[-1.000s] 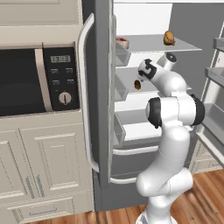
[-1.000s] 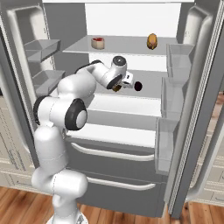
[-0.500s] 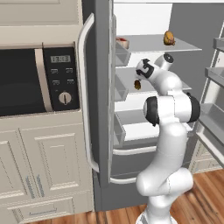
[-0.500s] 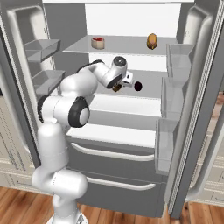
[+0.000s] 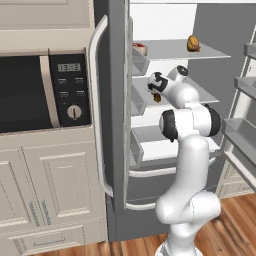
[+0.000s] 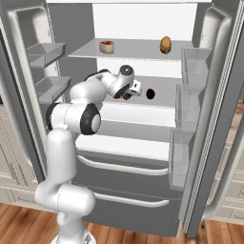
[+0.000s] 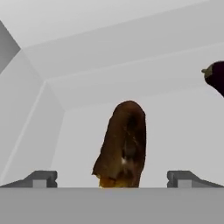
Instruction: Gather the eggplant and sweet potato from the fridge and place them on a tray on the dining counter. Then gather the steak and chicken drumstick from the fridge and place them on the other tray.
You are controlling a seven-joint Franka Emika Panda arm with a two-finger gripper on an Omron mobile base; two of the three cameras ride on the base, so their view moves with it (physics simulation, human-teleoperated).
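The fridge stands open. On its second shelf lies the reddish-brown sweet potato. My gripper is open, one fingertip on each side of it and a little short of it, not touching. The dark purple eggplant rests to its right on the same shelf. One shelf higher sit the steak at the left and the chicken drumstick at the right. The dining counter and trays are out of view.
Door bins line the open right door, and more bins hang on the left door. A cream cabinet with a built-in microwave stands left of the fridge. Drawers close the fridge below the shelves.
My hand has pushed further into the second shelf towards the sweet potato. The jaws have stayed wide and the food has not moved.
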